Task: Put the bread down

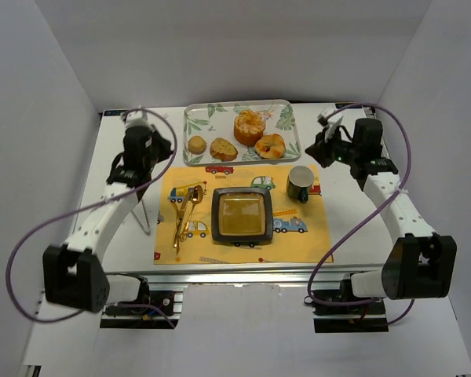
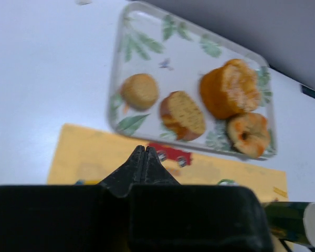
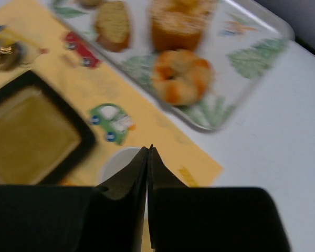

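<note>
The bread [image 1: 250,126], a tall golden-orange bun with a pale-flecked top, sits on the leaf-patterned tray [image 1: 282,115] at the back of the table. It also shows in the left wrist view [image 2: 230,88] and, cut off by the top edge, in the right wrist view [image 3: 177,23]. My left gripper [image 1: 139,170] is shut and empty, left of the tray; its closed tips [image 2: 145,149] hover over the white table. My right gripper [image 1: 314,148] is shut and empty, right of the tray above the cup; its tips [image 3: 149,149] are pressed together.
On the tray lie a glazed donut [image 1: 271,146], a toast slice [image 1: 223,149] and a small round bun [image 1: 196,144]. A yellow car-print mat [image 1: 318,236] holds a black square plate [image 1: 242,216], a green cup [image 1: 300,183] and gold tongs [image 1: 185,214].
</note>
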### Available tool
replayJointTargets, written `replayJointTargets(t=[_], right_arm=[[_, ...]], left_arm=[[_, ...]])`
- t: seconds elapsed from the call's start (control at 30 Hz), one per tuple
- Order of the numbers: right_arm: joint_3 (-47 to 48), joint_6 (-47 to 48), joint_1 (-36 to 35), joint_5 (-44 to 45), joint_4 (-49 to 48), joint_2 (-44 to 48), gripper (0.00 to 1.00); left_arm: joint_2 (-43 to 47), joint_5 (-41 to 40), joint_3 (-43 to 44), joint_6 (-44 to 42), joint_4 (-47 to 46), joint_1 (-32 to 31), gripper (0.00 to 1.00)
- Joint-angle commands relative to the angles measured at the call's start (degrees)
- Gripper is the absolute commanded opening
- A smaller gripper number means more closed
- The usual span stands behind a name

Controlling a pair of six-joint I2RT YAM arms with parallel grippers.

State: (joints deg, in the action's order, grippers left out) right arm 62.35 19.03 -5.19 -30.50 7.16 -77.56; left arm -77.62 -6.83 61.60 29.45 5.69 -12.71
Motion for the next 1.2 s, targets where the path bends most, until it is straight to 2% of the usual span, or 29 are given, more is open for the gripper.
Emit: replayJointTargets(t=[0.0, 0.03, 0.07, 0.1, 0.13, 0.2, 0.27, 0.3, 0.47, 0.6, 0.67, 0.73, 0.77, 0.93, 1.17], right_arm=[[-1.3, 15.1, -1.2, -28.4, 2.0, 1.0, 0.00], [0.3, 15.9, -1.9, -31.1, 2.8, 0.2, 0.00], [1.7, 16.7, -2.9, -31.0, 6.9, -2.1, 0.30], [3.4, 17.9, -5.1, -30.5, 9.8, -3.5, 0.49], [6.4, 20.1, -6.0, -29.6, 12.8, -4.9, 0.63], [6.7, 18.7, -7.9, -28.2, 13.9, -6.8, 0.78], [5.8, 15.4, -8.5, -25.3, 10.5, -7.1, 0.89], [5.5, 14.4, -8.7, -24.7, 9.6, -7.1, 0.89], [5.9, 12.2, -8.7, -21.0, 8.7, -7.7, 0.89], [4.3, 12.0, -8.7, -20.0, 8.1, -6.6, 0.89], [3.3, 12.4, -8.7, -19.2, 8.0, -5.7, 0.89], [3.3, 12.6, -8.6, -19.0, 8.0, -5.3, 0.89], [3.1, 13.0, -8.0, -18.1, 8.1, -5.1, 0.89], [3.6, 12.8, -6.4, -18.9, 8.0, -5.4, 0.89], [4.1, 12.5, -4.9, -19.9, 8.7, -6.0, 0.89]], left_arm=[[11.0, -5.8, -10.5, 1.3, 8.6, 3.7, 0.00], [13.0, -6.7, -14.1, 2.4, 9.8, 5.8, 0.00], [14.9, -7.6, -15.5, 3.0, 11.3, 7.2, 0.13], [17.8, -7.8, -16.7, 3.5, 13.9, 8.6, 0.34], [18.9, -7.8, -18.6, 4.5, 14.9, 10.8, 0.52], [20.1, -7.4, -19.7, 4.3, 17.4, 12.4, 0.80], [19.3, -7.1, -19.7, 2.5, 18.8, 14.6, 0.88], [18.4, -7.1, -19.3, 1.8, 20.2, 15.1, 0.92], [9.5, -5.6, -16.3, -5.2, 21.6, 17.5, 0.92], [2.7, -4.2, -14.3, -10.8, 18.4, 17.6, 0.92], [-5.5, -4.2, -10.6, -15.0, 19.3, 17.5, 0.90], [-7.6, -4.6, -9.7, -15.3, 19.8, 17.5, 0.89], [-9.2, -4.9, -11.0, -15.6, 17.8, 17.5, 0.85], [-10.3, -2.6, -14.3, -15.1, 14.2, 17.5, 0.76], [-8.4, -1.7, -21.6, -11.1, 9.8, 17.5, 0.75]])
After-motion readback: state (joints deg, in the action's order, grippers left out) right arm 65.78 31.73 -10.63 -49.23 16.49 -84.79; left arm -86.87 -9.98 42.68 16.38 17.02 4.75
